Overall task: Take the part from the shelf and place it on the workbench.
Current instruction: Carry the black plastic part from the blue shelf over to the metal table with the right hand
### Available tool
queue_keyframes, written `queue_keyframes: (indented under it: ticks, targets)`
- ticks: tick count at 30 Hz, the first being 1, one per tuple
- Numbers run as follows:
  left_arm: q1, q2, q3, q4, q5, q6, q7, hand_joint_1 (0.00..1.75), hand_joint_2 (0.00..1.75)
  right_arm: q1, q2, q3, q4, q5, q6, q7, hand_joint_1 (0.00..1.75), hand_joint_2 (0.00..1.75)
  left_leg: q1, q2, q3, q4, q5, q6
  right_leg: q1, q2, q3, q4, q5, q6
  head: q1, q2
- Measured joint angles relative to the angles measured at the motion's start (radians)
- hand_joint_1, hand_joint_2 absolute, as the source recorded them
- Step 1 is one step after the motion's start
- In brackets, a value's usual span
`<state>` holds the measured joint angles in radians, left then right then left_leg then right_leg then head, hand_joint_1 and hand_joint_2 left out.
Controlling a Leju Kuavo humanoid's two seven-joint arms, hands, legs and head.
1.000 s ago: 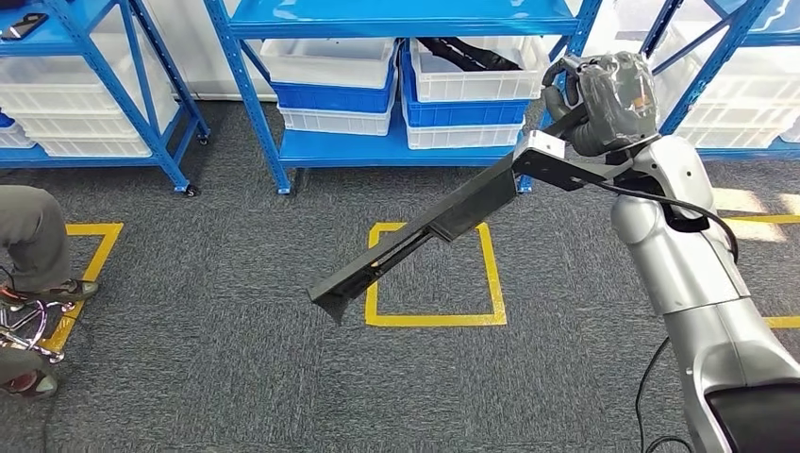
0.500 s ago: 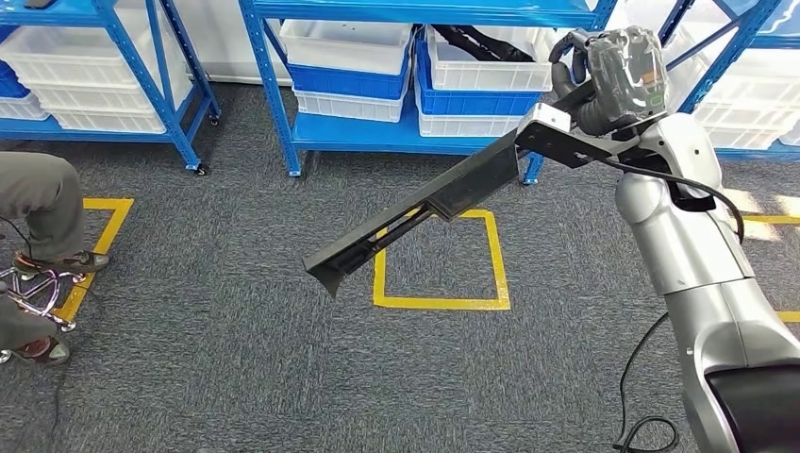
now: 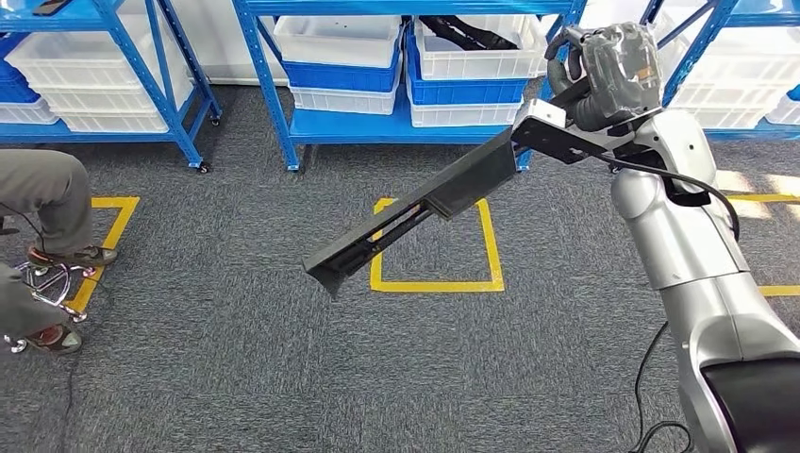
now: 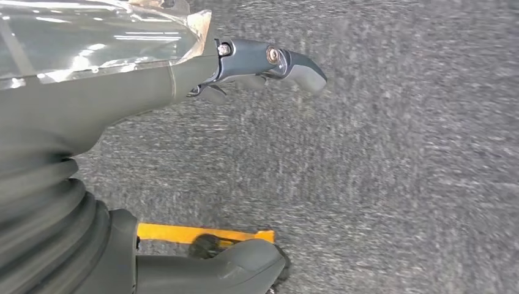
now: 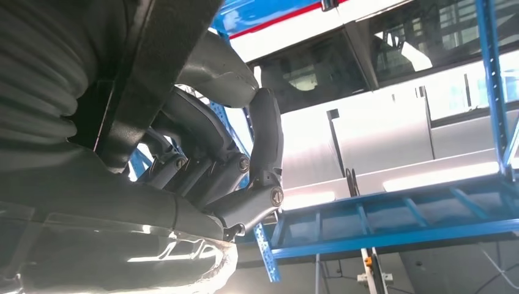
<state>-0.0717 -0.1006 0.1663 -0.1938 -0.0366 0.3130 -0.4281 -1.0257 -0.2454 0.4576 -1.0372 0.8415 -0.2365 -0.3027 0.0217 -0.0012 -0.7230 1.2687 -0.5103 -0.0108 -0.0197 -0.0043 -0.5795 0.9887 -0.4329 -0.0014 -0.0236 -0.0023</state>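
1. The right hand (image 3: 608, 75) is clamped round the upper end of the long black moulded plastic part (image 3: 415, 212). It carries the part in the air, slanting down and to the robot's left over the grey carpet floor (image 3: 236, 377), with nothing touching the free end.
2. The left hand (image 4: 245, 61) hangs over the carpet in the left wrist view, fingers loosely apart and holding nothing.
3. Change noted: across the last second the whole head view has shifted. The blue steel shelving (image 3: 274, 104) with its white and blue plastic bins (image 3: 340, 42), and the yellow tape square (image 3: 439, 245) on the floor, have slid sideways and back. The part keeps the same slant in the same grasp. This reads as the robot's own body moving, not the objects.
4. A seated person's legs (image 3: 47, 198) are at the left edge of the head view, well apart from the part.
5. Judgement: the pick from the shelf is done and the grasp is stable. The carry is under way. No workbench is in sight, so placement remains.
6. Risk: the long overhang could swing into the shelf posts during a turn.
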Motion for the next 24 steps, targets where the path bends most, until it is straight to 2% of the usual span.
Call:
queue_keyframes:
  ticks: [1, 2, 3, 4, 5, 7, 8, 9, 10, 12, 13, 14, 15, 16, 17, 18, 19, 20, 21, 22, 23, 24]
  targets:
    - [0.0, 0.0, 0.0, 0.0, -0.001, 0.001, 0.001, 0.0, 1.75, 0.0, 0.0, 0.0, 0.0, 0.001, 0.0, 0.001, 1.75, 1.75, 0.003, 0.0, 0.049, -0.061, 0.02, 0.001, 0.0, 0.0, -0.008, 0.002, 0.006, 0.004, 0.0, 0.0]
    - [-0.001, 0.0, 0.0, 0.0, -0.003, 0.002, 0.002, 0.0, 1.75, -0.001, 0.0, -0.001, 0.0, 0.001, 0.0, 0.001, 1.75, 1.75, 0.003, -0.001, 0.104, -0.134, 0.029, 0.003, 0.0, 0.001, -0.016, 0.005, 0.012, 0.01, -0.001, 0.0]
    - [-0.002, 0.0, 0.0, 0.0, -0.004, 0.002, 0.003, 0.0, 1.75, -0.002, -0.001, -0.002, 0.0, 0.002, 0.0, 0.002, 1.75, 1.75, 0.002, -0.003, 0.146, -0.195, 0.032, 0.007, 0.001, 0.0, -0.022, 0.007, 0.017, 0.016, 0.001, 0.0]
    - [-0.003, 0.0, 0.0, 0.0, -0.006, 0.003, 0.003, 0.0, 1.75, -0.003, -0.001, -0.003, 0.0, 0.002, 0.0, 0.003, 1.75, 1.75, 0.0, -0.004, 0.17, -0.233, 0.028, 0.012, 0.002, 0.0, -0.026, 0.008, 0.022, 0.023, 0.001, 0.0]
    - [-0.004, 0.0, 0.0, 0.0, -0.007, 0.003, 0.004, 0.0, 1.75, -0.004, -0.001, -0.003, 0.0, 0.002, 0.0, 0.003, 1.75, 1.75, -0.005, -0.006, 0.178, -0.25, 0.025, 0.018, 0.003, -0.001, -0.029, 0.008, 0.028, 0.032, 0.003, 0.0]
    - [-0.005, -0.001, 0.0, 0.0, -0.009, 0.004, 0.005, 0.0, 1.75, -0.005, -0.002, -0.003, 0.001, 0.003, 0.001, 0.003, 1.75, 1.75, -0.01, -0.003, 0.169, -0.258, 0.039, 0.037, 0.004, -0.001, -0.035, 0.009, 0.037, 0.047, 0.003, 0.0]
    - [-0.006, -0.002, 0.0, 0.0, -0.01, 0.004, 0.006, 0.0, 1.75, -0.006, -0.003, -0.003, 0.001, 0.003, 0.001, 0.004, 1.75, 1.75, -0.01, -0.001, 0.163, -0.263, 0.05, 0.048, 0.004, -0.001, -0.045, 0.019, 0.027, 0.049, 0.004, 0.0]
    - [-0.006, -0.002, 0.0, 0.0, -0.012, 0.004, 0.007, 0.0, 1.75, -0.006, -0.005, -0.004, 0.002, 0.004, 0.001, 0.004, 1.75, 1.75, -0.01, 0.002, 0.154, -0.268, 0.062, 0.059, 0.004, 0.0, -0.061, 0.049, 0.001, 0.047, 0.005, 0.0]
    - [-0.007, -0.002, 0.0, 0.0, -0.013, 0.003, 0.008, 0.0, 1.75, -0.007, -0.008, -0.005, 0.002, 0.006, 0.001, 0.006, 1.75, 1.75, -0.009, 0.004, 0.143, -0.271, 0.075, 0.067, 0.002, 0.001, -0.082, 0.1, -0.038, 0.042, 0.007, 0.0]
    - [-0.008, -0.001, 0.0, 0.0, -0.014, 0.003, 0.01, 0.0, 1.75, -0.007, -0.01, -0.005, 0.003, 0.009, 0.002, 0.01, 1.75, 1.75, -0.011, 0.005, 0.114, -0.271, 0.096, 0.073, 0.002, 0.002, -0.126, 0.234, -0.117, 0.038, 0.01, 0.0]
    - [-0.008, -0.001, 0.0, 0.0, -0.015, 0.002, 0.011, 0.0, 1.75, -0.007, -0.011, -0.005, 0.004, 0.011, 0.002, 0.012, 1.75, 1.75, -0.012, 0.006, 0.099, -0.27, 0.107, 0.073, 0.001, 0.002, -0.134, 0.284, -0.134, 0.043, 0.01, 0.0]
    - [-0.008, -0.002, 0.0, 0.0, -0.015, 0.002, 0.012, 0.0, 1.75, -0.007, -0.012, -0.005, 0.005, 0.013, 0.002, 0.013, 1.75, 1.75, -0.012, 0.007, 0.084, -0.27, 0.118, 0.072, 0.001, 0.002, -0.128, 0.304, -0.134, 0.052, 0.01, 0.0]
    - [-0.008, -0.002, 0.0, 0.0, -0.016, 0.002, 0.012, 0.0, 1.75, -0.006, -0.013, -0.005, 0.006, 0.015, 0.002, 0.014, 1.75, 1.75, -0.012, 0.008, 0.07, -0.269, 0.129, 0.07, 0.0, 0.002, -0.102, 0.287, -0.119, 0.063, 0.01, 0.0]
    - [-0.008, -0.002, 0.0, 0.0, -0.016, 0.001, 0.012, 0.0, 1.75, -0.007, -0.014, -0.005, 0.006, 0.017, 0.002, 0.014, 1.75, 1.75, -0.012, 0.008, 0.057, -0.268, 0.14, 0.067, -0.001, 0.002, -0.058, 0.234, -0.099, 0.071, 0.01, 0.0]
    - [-0.009, -0.002, 0.0, 0.0, -0.017, 0.001, 0.012, 0.0, 1.75, -0.007, -0.015, -0.006, 0.006, 0.019, 0.002, 0.015, 1.75, 1.75, -0.013, 0.008, 0.046, -0.267, 0.151, 0.062, -0.001, 0.002, -0.001, 0.159, -0.089, 0.074, 0.01, 0.0]
    - [-0.01, -0.003, 0.0, 0.0, -0.017, 0.0, 0.012, 0.0, 1.75, -0.007, -0.015, -0.006, 0.006, 0.019, 0.002, 0.015, 1.75, 1.75, -0.014, 0.008, 0.037, -0.266, 0.161, 0.057, 0.002, 0.002, 0.049, 0.085, -0.086, 0.072, 0.009, 0.0]
    - [-0.011, -0.003, 0.0, 0.0, -0.017, 0.0, 0.012, 0.0, 1.75, -0.007, -0.016, -0.006, 0.006, 0.02, 0.001, 0.016, 1.75, 1.75, -0.016, 0.008, 0.031, -0.266, 0.17, 0.052, 0.005, 0.003, 0.081, 0.03, -0.09, 0.065, 0.009, 0.0]
    - [-0.011, -0.002, 0.0, 0.0, -0.017, 0.0, 0.012, 0.0, 1.75, -0.007, -0.016, -0.007, 0.006, 0.02, 0.001, 0.016, 1.75, 1.75, -0.018, 0.008, 0.028, -0.267, 0.179, 0.046, 0.009, 0.004, 0.095, 0.002, -0.096, 0.057, 0.008, 0.0]
    - [-0.012, -0.003, 0.0, 0.0, -0.017, -0.001, 0.012, 0.0, 1.75, -0.006, -0.017, -0.008, 0.006, 0.02, 0.0, 0.016, 1.75, 1.75, -0.018, 0.008, 0.027, -0.269, 0.187, 0.041, 0.013, 0.005, 0.092, -0.006, -0.094, 0.048, 0.006, 0.0]
    - [-0.012, -0.002, 0.0, 0.0, -0.017, -0.001, 0.013, 0.0, 1.75, -0.006, -0.018, -0.008, 0.006, 0.02, 0.0, 0.017, 1.75, 1.75, -0.016, 0.007, 0.025, -0.269, 0.192, 0.035, 0.007, 0.005, 0.085, -0.005, -0.087, 0.038, 0.006, 0.0]
    - [-0.012, -0.001, 0.0, 0.0, -0.017, -0.001, 0.014, 0.0, 1.75, -0.006, -0.018, -0.008, 0.006, 0.019, 0.0, 0.017, 1.75, 1.75, -0.014, 0.006, 0.019, -0.262, 0.18, 0.029, 0.002, 0.004, 0.082, -0.004, -0.078, 0.027, 0.004, 0.0]
    - [-0.012, 0.0, 0.0, 0.0, -0.017, -0.001, 0.014, 0.0, 1.75, -0.006, -0.017, -0.007, 0.007, 0.02, 0.0, 0.017, 1.75, 1.75, -0.011, 0.005, 0.008, -0.239, 0.15, 0.023, -0.003, 0.003, 0.076, -0.005, -0.067, 0.015, 0.003, 0.0]
